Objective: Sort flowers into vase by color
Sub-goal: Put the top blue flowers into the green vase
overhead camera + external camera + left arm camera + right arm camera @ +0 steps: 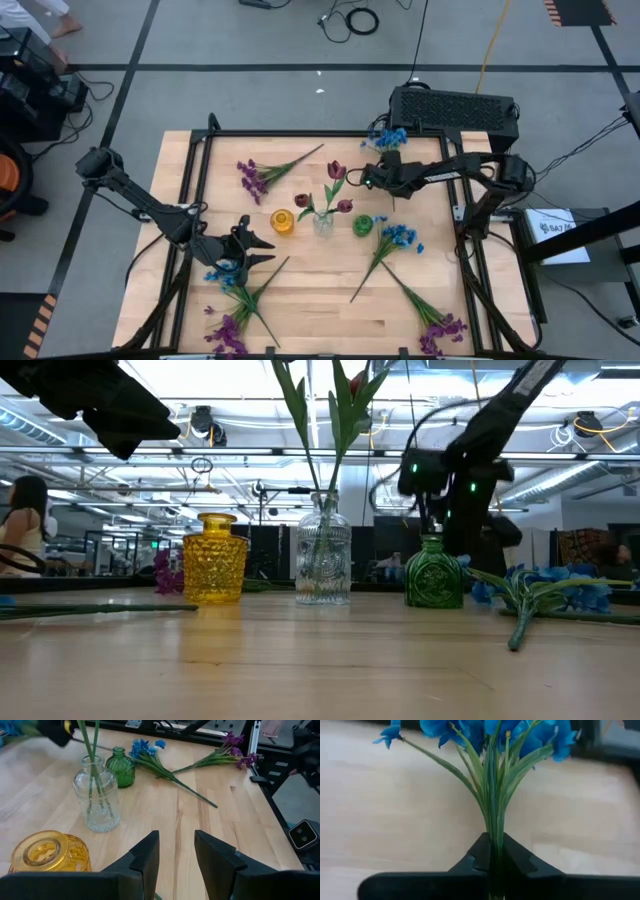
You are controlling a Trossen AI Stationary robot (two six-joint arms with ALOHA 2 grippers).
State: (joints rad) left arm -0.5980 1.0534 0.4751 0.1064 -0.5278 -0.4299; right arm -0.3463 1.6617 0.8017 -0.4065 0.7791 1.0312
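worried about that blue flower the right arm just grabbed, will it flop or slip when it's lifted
Likely some droop: the right gripper is shut on the blue flower low on its thin stems, with the blossoms spreading well beyond. It probably weighs little. The slim, smooth-looking stems might twist or slide between the fingers.

yellow vase (283,222): amber, diamond-cut
clear vase (323,222): ribbed, colourless
green vase (362,226): embossed
held sprig (492,740): blue blossoms, green stems
table (320,290): pale wood
right gripper (492,851): black

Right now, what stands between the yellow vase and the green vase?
The clear glass vase, already holding dark red flowers, stands between the yellow vase and the green vase; the low and high views both show it.
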